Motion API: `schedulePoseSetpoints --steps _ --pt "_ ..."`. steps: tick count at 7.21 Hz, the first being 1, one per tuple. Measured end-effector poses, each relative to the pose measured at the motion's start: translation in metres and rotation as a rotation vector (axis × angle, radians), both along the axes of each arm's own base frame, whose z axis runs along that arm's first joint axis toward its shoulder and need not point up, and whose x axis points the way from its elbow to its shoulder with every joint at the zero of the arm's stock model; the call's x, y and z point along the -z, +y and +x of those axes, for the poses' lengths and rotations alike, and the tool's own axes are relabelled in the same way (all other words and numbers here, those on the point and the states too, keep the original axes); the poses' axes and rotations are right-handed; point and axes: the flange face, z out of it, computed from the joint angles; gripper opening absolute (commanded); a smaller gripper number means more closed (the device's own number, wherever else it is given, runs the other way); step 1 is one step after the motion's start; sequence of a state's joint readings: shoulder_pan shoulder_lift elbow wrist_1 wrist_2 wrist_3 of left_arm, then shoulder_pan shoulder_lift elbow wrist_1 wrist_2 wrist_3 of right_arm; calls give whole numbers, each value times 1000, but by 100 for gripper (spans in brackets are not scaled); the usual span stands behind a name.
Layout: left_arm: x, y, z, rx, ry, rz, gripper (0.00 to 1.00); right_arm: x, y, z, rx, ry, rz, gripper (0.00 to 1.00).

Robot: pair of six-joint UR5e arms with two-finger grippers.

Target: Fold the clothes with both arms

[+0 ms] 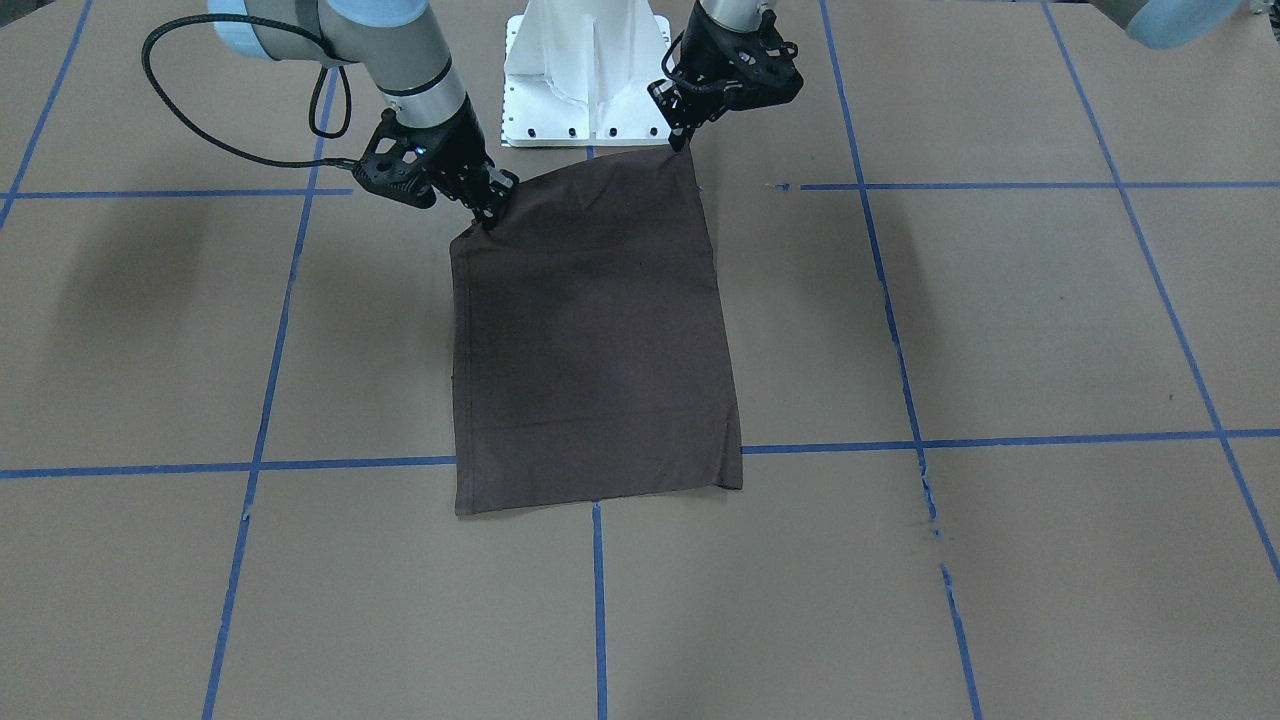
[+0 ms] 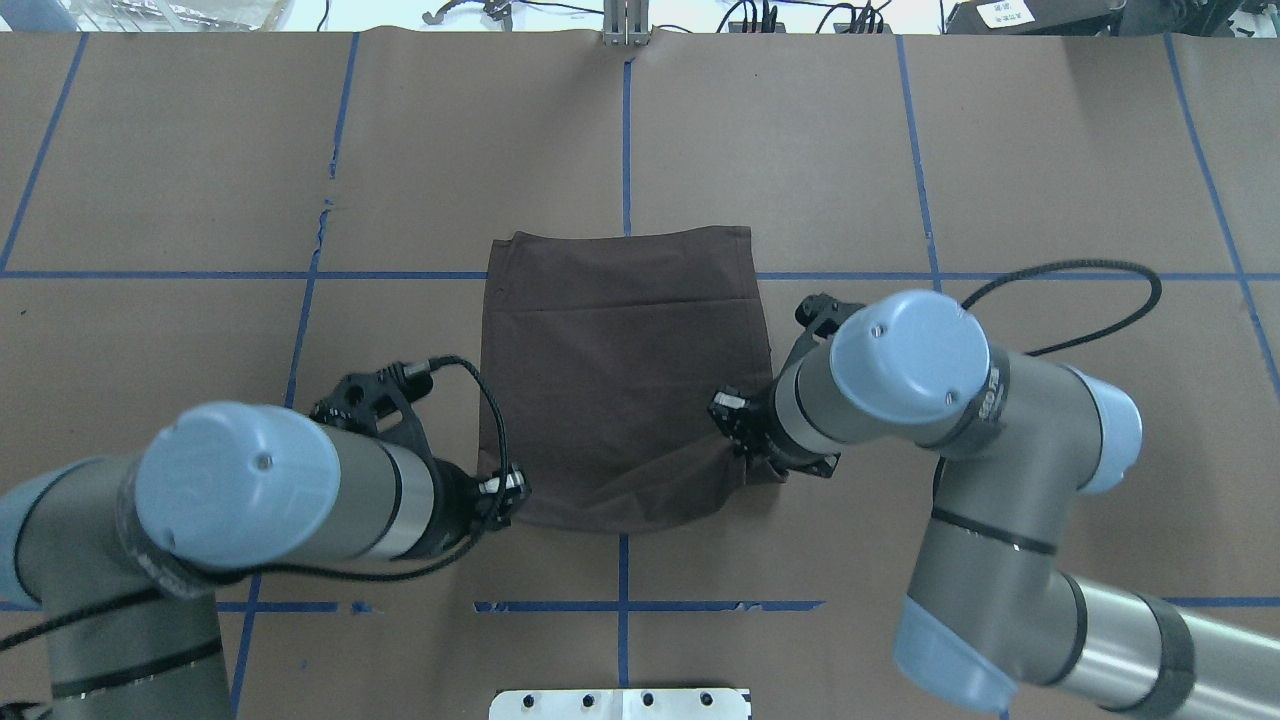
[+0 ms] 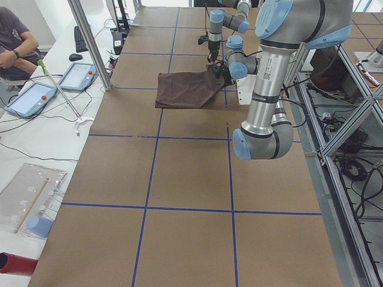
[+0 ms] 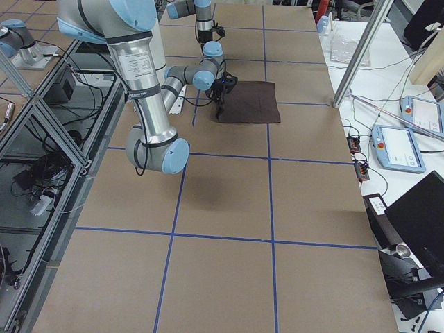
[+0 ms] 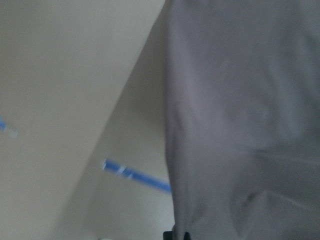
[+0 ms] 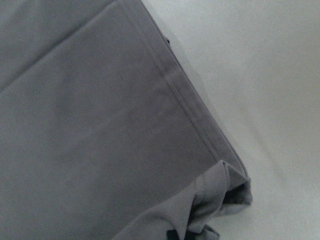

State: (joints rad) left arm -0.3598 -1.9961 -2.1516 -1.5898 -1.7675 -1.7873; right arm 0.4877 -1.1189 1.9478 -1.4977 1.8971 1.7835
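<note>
1. Brown paper covers the surface [image 1: 1000, 320]. In the front-facing view the dark brown T-shirt [image 1: 595, 340], already a narrow rectangle, lies at its middle across the blue tape lines [image 1: 1000, 440]. The left claw [image 1: 688, 143] pinches the corner nearest the white pedestal [image 1: 590, 70], and the right claw [image 1: 490, 212] pinches the other robot-side corner. Both are clenched on cloth, jaws almost together.
2. Overhead, both gripped corners pucker, the right one more bunched. The far hem lies flat.
3. From the left end the shirt is small and distant. Its robot-side edge seems to lift toward the arms, but the grip cannot be judged here.
4. From the right end it looks much the same, and again the grip cannot be judged.
5. The left wrist view shows cloth filling the right half, with a dark scrap of claw at the bottom edge.
6. The right wrist view shows the stitched hem running down into a gathered, folded corner at the claw.
7. The step looks like folding the robot-side edge over to the far hem. To do it well:
   - Raise both corners together and level.
   - Keep the edge taut between them.
   - Carry it forward and set corner on corner.
   - Let go only once the cloth lies flat.
</note>
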Motion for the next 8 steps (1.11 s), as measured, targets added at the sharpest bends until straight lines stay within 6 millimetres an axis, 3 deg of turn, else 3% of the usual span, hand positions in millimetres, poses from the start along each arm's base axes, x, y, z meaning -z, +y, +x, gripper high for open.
schedulePoseSetpoints --steps 1,3,4,6,8 --pt "2 -45 -7 40 -7 25 0 4 -42 2 -14 0 -18 0" --pt "-13 -150 9 148 -25 52 0 -3 -132 -13 -54 11 -55 0" --pt "-34 -199 17 199 -10 65 99 -18 -175 -27 -74 13 -69 99" --pt "-86 -270 18 256 -16 113 100 -41 -242 -35 -115 19 -71 100" --pt "-108 -311 6 230 -79 218 100 -41 -280 -12 -107 7 -45 100"
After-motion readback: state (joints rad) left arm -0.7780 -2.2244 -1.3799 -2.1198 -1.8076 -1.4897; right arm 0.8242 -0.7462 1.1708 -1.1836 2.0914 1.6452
